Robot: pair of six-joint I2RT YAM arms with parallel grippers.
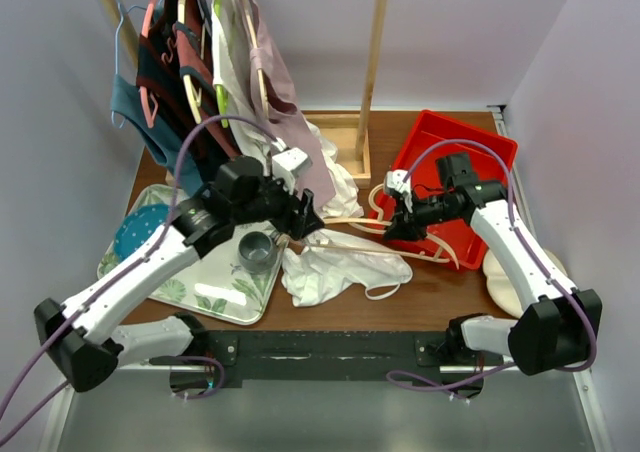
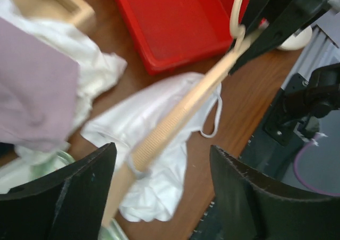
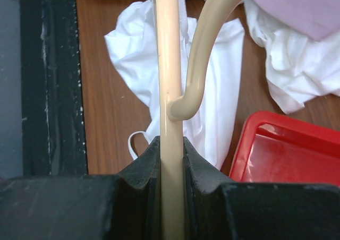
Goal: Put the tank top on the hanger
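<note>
The right claw (image 3: 171, 147) was pressed together on one smooth, rounded arm of the cream hanger (image 3: 169, 65), pinching it just below where the curved hook (image 3: 197, 54) joins. The left claw (image 2: 162, 151) was spread wide, and the hanger's other arm ran slanting between its black fingers (image 2: 69, 197). A ribbed grip section (image 2: 159, 134) showed on that arm. I could not tell whether either finger touched it. The tank top (image 2: 159, 189) lay under both claws, thin, white and crumpled on the brown wooden table (image 3: 111, 107). One narrow strap loop (image 2: 215, 118) curled out. A glossy red plastic tray (image 3: 287, 150) sat beside the right claw.
</note>
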